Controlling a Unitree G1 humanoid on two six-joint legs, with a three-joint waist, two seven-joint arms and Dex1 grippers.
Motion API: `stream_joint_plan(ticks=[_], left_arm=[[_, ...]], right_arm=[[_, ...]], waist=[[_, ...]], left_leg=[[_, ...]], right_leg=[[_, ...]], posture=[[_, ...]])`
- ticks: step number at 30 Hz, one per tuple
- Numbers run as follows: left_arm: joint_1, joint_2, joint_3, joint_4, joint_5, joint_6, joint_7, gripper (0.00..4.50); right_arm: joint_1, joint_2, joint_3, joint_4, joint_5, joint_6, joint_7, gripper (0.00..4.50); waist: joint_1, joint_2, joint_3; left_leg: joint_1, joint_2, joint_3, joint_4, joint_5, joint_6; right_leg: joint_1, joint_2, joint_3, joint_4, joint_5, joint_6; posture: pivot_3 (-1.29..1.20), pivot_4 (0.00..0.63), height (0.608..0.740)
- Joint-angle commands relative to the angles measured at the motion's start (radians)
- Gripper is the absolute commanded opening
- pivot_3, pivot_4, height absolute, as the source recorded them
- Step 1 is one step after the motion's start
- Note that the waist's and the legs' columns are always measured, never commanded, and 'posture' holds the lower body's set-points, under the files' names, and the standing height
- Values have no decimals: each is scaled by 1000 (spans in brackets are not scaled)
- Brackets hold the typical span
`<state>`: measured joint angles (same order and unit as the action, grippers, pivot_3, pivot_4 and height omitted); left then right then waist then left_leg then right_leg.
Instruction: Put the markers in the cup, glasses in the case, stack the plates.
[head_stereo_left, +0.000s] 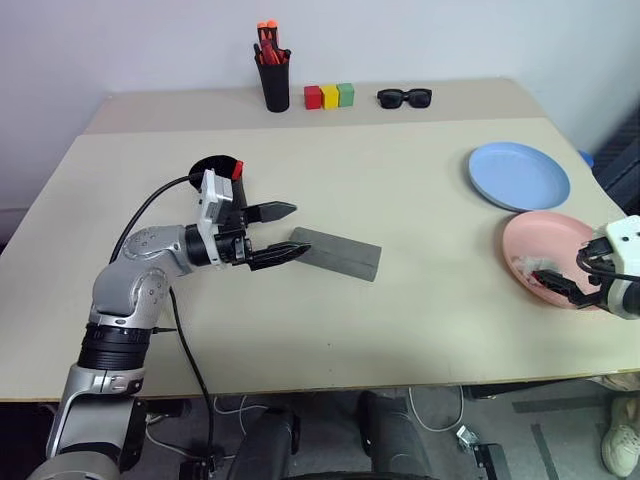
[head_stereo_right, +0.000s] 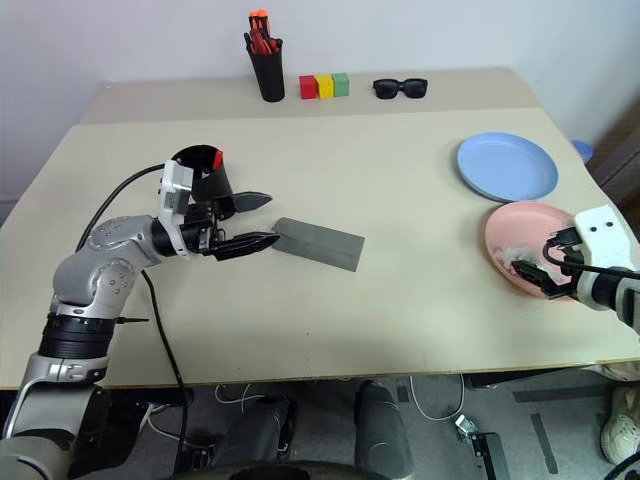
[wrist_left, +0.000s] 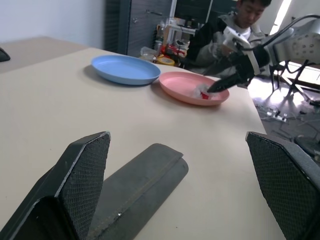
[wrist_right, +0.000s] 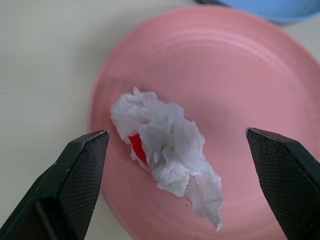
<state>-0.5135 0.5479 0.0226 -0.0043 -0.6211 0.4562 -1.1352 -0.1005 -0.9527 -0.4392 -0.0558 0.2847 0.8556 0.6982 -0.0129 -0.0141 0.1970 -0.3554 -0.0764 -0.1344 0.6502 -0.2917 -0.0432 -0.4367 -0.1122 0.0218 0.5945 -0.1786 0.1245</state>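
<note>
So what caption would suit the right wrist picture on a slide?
Open right gripper poised over a crumpled white tissue lying on the pink plate.

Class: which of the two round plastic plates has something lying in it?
The salmon pink plate: crumpled white tissue lies in it. The light blue plate is bare.
</note>
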Motion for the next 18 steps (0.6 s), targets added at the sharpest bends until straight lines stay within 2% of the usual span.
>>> stream_joint_plan(ticks=[1, 14, 17, 18], left_arm=[[-15, 13, 30, -32, -13, 8, 8, 4500], [9, 20, 43, -56, -18, 10, 19, 4500], [14, 21, 43, -55, -17, 5, 19, 4500], [13, 21, 43, -53, -16, 4, 19, 4500]], right_arm=[[-26, -15, 4, 19, -6, -27, -6, 4463], [-62, -10, 67, 89, -9, -72, -9, 4463], [-64, -9, 89, 123, -26, -87, -15, 3641], [-68, -8, 92, 128, -26, -89, -15, 3242]], waist=[[1, 0, 0], [0, 0, 0], [1, 0, 0], [1, 0, 0]], left_leg=[[0, 0, 0, 0, 0, 0], [0, 0, 0, 0, 0, 0], [0, 0, 0, 0, 0, 0], [0, 0, 0, 0, 0, 0]], right_leg=[[0, 0, 0, 0, 0, 0], [0, 0, 0, 0, 0, 0], [0, 0, 0, 0, 0, 0], [0, 0, 0, 0, 0, 0]], posture=[[0, 150, 740], [0, 150, 740], [0, 150, 740], [0, 150, 740]])
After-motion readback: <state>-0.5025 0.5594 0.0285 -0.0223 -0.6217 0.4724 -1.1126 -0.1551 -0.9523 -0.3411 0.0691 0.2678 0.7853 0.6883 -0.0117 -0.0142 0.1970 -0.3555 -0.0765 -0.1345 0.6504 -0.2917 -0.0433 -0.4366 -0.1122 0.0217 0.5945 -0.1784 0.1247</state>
